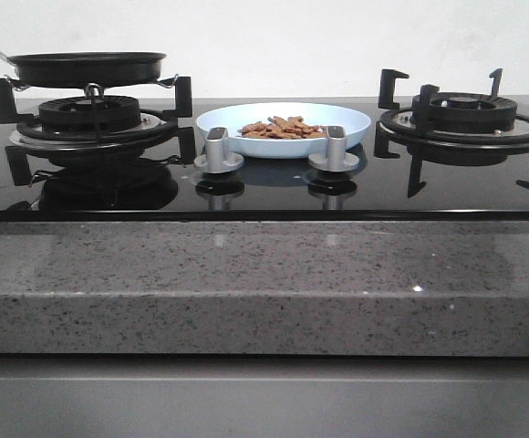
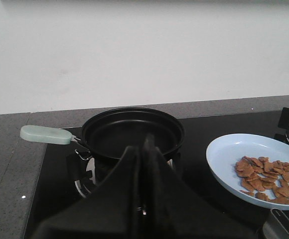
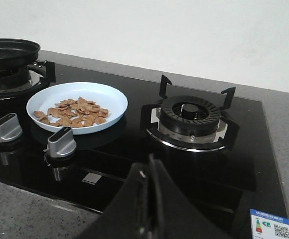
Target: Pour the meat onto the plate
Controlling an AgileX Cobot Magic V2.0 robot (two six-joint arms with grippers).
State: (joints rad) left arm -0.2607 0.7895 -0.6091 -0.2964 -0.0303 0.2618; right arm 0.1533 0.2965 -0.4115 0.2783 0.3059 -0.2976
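**Meat on plate, pan on left burner, both arms clear**

Plate (image 1: 283,129): pale blue, round, shallow. It sits flat on the black glass hob surface (image 1: 264,187) between the two burners, just behind the two silver control knobs (image 1: 218,149). Upright, not tilted.

Meat (image 1: 283,128): small orange-brown chip-like slices, lying in a loose heap inside the plate. In the right wrist view the heap sits toward the knob side of the plate, leaving the far part of the plate bare. No pieces seen on the hob glass.

Black frying pan (image 1: 87,67): rests level on the left burner grate (image 1: 91,114), pale green handle (image 2: 46,134) pointing away from the plate. The left wrist view shows its inside dark and bare.

Right burner (image 1: 463,117): grate bare.

Left fingers (image 2: 142,164): pressed together, holding nothing, well apart from pan and plate. Right fingers (image 3: 149,184): likewise closed tight with nothing between them, near the front edge of the hob.

Writing: a small blue-and-white label (image 3: 270,226) on the hob's corner, seen only in the right wrist view, carries coloured bars and a QR-type code; text too small to read. No brand mark legible on pan, plate or knobs.

Grey speckled stone countertop (image 1: 264,283) surrounds the hob.
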